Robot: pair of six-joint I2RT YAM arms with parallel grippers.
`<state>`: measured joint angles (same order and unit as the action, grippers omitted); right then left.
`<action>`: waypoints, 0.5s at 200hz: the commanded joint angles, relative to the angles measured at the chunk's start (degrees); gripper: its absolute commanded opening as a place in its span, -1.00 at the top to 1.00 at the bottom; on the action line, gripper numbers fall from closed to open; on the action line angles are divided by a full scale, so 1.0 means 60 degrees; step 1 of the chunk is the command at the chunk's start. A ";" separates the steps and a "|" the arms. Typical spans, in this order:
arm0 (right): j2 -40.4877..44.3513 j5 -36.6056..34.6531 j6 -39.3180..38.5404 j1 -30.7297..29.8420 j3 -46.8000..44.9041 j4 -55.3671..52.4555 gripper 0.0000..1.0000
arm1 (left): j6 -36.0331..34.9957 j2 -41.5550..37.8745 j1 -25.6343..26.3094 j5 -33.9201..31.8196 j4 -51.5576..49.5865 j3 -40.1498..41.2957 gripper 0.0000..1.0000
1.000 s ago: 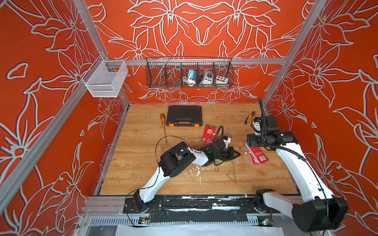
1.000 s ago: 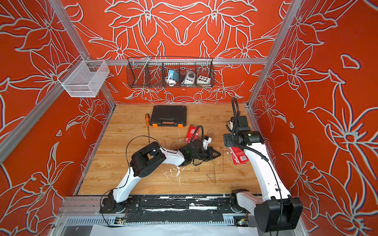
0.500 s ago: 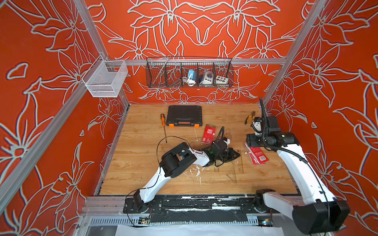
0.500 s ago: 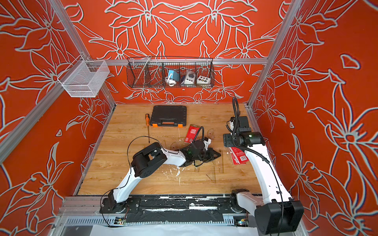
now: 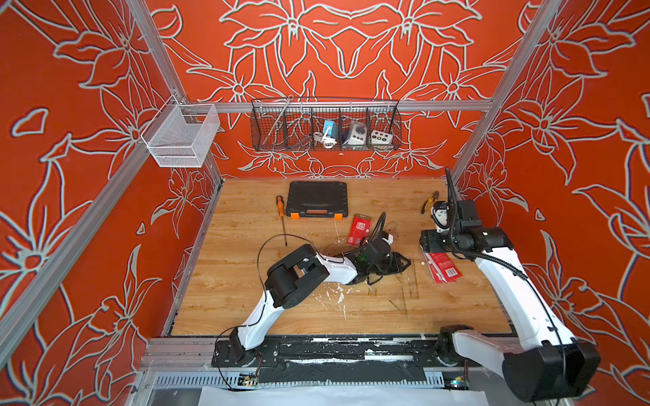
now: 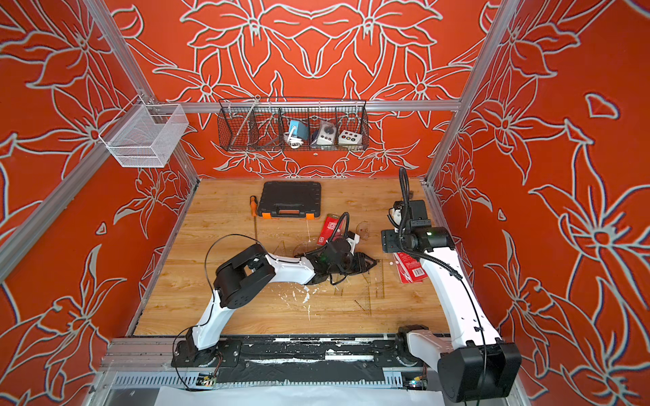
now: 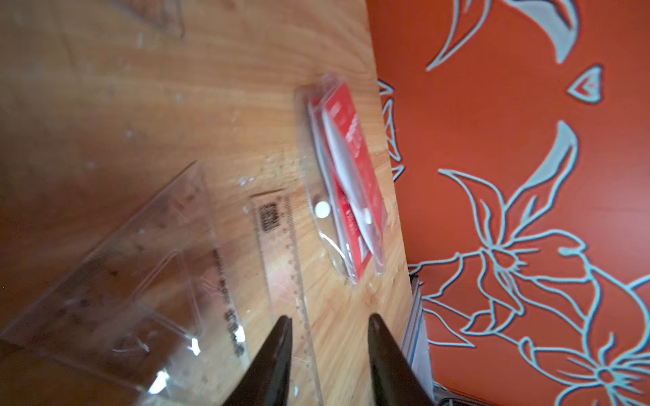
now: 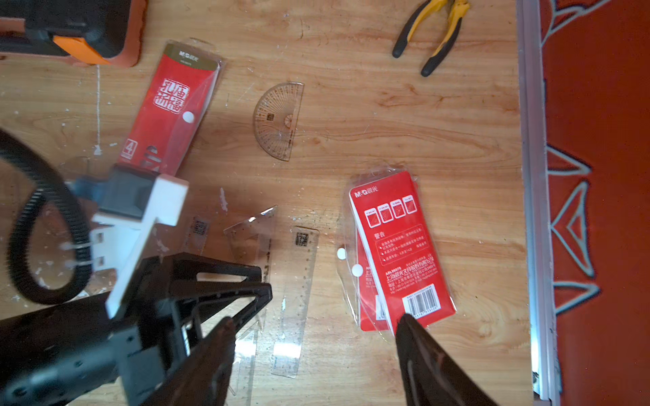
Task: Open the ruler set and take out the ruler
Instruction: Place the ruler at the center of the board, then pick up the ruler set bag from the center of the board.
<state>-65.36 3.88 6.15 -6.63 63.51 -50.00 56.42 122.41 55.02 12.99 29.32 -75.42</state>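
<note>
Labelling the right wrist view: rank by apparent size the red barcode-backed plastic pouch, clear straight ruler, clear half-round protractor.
Largest: red barcode-backed plastic pouch.
Then: clear straight ruler.
Smallest: clear half-round protractor.

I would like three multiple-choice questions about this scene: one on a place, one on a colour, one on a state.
1. The pliers lie: A) beside the screwdriver; B) near the table's far right corner; C) in the wire basket.
2. The latches on the tool case are: A) orange; B) blue; C) green.
3. The clear straight ruler is: A) inside a pouch; B) gripped in the air; C) lying bare on the table.
Answers: 1 B, they lie by the right wall; 2 A, orange shows on its front edge; 3 C, it lies flat on the wood.
</note>
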 commanded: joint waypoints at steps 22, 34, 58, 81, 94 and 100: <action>-0.0397 0.1581 0.0389 0.0057 -0.0412 0.1123 -0.48 | -0.2596 -0.2052 -0.0420 -0.1624 -0.1033 0.0368 0.17; -0.0525 0.1868 0.0542 0.0058 -0.0503 0.1430 -0.48 | -0.2947 -0.2226 -0.0651 -0.1733 -0.1243 0.0551 0.17; -0.0855 0.2386 0.0847 0.0051 -0.0682 0.2050 -0.48 | -0.3281 -0.2446 -0.1253 -0.1865 -0.1269 0.1152 0.16; -0.1229 0.2875 0.1181 0.0059 -0.0917 0.2765 -0.48 | -0.3717 -0.2475 -0.1828 -0.2077 -0.1388 0.1451 0.17; -0.1533 0.3249 0.1435 0.0040 -0.0998 0.3205 -0.48 | -0.4120 -0.2324 -0.2088 -0.2343 -0.1673 0.1344 0.16; -0.1696 0.3417 0.1572 0.0044 -0.1064 0.3455 -0.48 | -0.4300 -0.2223 -0.2195 -0.2443 -0.1817 0.1274 0.17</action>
<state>-72.82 18.81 11.81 -6.63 58.72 -36.38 36.95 107.61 43.99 2.07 21.98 -66.92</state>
